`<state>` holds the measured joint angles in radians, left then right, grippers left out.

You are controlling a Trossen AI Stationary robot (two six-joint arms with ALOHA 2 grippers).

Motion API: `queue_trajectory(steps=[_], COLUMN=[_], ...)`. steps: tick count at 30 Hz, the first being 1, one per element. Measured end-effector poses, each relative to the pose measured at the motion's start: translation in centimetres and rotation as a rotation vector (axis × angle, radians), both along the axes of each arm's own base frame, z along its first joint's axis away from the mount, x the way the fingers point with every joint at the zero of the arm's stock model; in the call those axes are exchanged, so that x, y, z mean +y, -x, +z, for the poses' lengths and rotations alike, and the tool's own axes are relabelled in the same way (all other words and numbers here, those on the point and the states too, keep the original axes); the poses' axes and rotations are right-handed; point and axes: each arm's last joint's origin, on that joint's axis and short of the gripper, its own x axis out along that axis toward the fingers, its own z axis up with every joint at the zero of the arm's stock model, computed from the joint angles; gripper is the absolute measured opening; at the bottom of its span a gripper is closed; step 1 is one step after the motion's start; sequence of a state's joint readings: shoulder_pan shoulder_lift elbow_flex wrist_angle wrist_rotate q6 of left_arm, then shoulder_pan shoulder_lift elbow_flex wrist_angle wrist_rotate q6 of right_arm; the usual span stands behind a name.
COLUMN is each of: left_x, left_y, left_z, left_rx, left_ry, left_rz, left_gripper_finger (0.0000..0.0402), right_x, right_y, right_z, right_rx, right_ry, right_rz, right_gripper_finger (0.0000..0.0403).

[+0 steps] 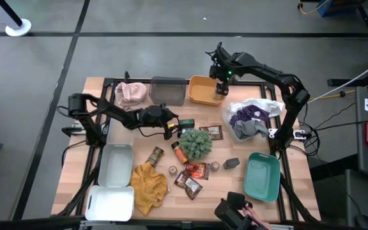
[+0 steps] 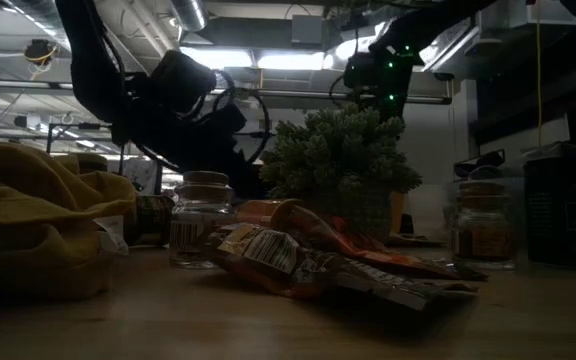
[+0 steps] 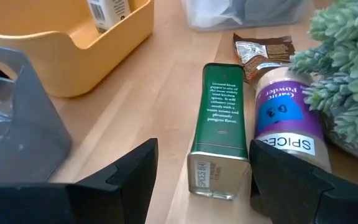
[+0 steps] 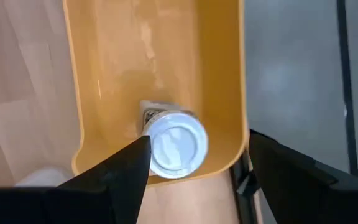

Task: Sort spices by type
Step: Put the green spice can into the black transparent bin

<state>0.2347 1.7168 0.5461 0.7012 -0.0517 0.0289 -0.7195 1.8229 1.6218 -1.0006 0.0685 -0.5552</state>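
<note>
1. High view: the left gripper (image 1: 171, 122) is seen left of centre, jaws apart, beside the green plant ball (image 1: 195, 142). The right gripper (image 1: 221, 78) is held above the yellow bin (image 1: 200, 91) in the upper middle. Packets (image 1: 195, 170) and small jars are scattered across the lower centre.

2. Low view: a clear jar (image 2: 200, 220) is seen left of centre, with a glossy packet (image 2: 298, 262) lying in front.

3. Left wrist view: a green tin (image 3: 219, 127) lies at centre between the parted fingers (image 3: 129, 168); a garlic powder jar (image 3: 284, 115) lies touching it.

4. Right wrist view: a white-capped jar (image 4: 176, 143) stands inside the yellow bin, at centre, between the spread, empty fingers (image 4: 126, 165).
</note>
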Motion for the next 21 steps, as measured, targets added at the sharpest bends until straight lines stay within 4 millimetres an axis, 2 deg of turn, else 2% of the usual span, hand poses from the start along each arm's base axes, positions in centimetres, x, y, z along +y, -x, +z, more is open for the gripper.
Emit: queue_trajectory(steps=[7, 16, 21], left_x=[0.0, 0.5, 0.6], left_y=[-0.2, -2.4, -2.6], left_z=[-0.9, -1.5, -1.5], left_rx=[0.033, 0.052, 0.053], left_ry=[0.006, -0.037, -0.035], left_rz=[-0.003, -0.027, -0.027], left_gripper_finger=[0.0237, 0.0235, 0.0199], right_x=[-0.1, 0.3, 1.2], right_y=[-0.2, -0.8, -1.5], right_z=[2.1, 3.2, 3.1], right_rx=[-0.038, -0.065, -0.058], right_ry=[0.024, 0.045, 0.038], right_rz=[0.003, 0.022, 0.053], right_gripper_finger=[0.0271, 0.0271, 0.0271])
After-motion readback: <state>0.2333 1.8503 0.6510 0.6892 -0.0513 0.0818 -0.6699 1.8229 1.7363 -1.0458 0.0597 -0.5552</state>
